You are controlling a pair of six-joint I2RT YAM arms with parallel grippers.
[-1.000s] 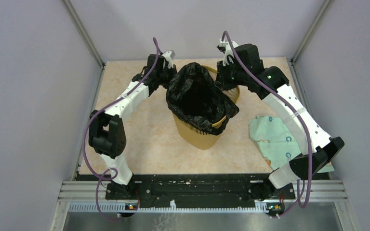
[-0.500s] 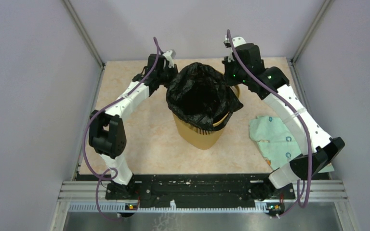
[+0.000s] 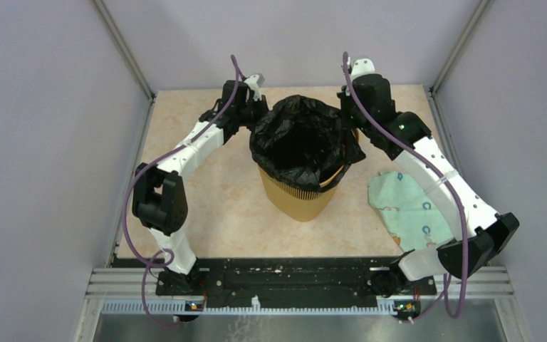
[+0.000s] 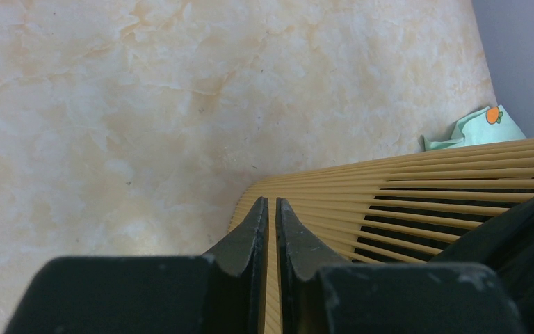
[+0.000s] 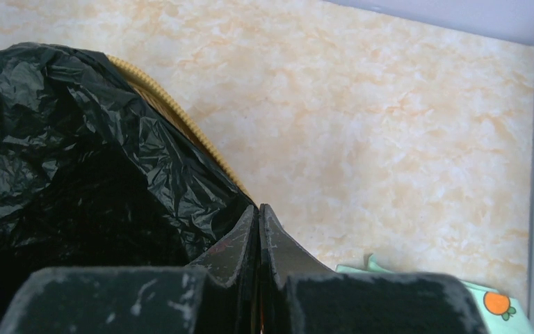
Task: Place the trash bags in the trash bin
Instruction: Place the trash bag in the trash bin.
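1. Top view: the trash bag (image 3: 303,139), glossy, black and crinkled, lines the trash bin (image 3: 299,199) with its mouth open. Its edge is folded over most of the rim, and the near-right rim is bare. The mustard bin stands upright mid-table (image 3: 206,206). The left claw (image 3: 258,117) and right claw (image 3: 347,122) flank the bag's far edge. A pale green cloth (image 3: 406,210) lies right of the bin, under the right arm.
2. Left wrist: the left claw (image 4: 269,203) is pressed together and grips nothing. It is over the bin's slotted wall (image 4: 424,181), with the bag (image 4: 528,229) to its right.
3. Right wrist: the right claw (image 5: 259,207) is pressed together and the bag's film (image 5: 76,139) meets its tip. I cannot tell whether any film is pinched. The rim (image 5: 181,113) shows beside it.
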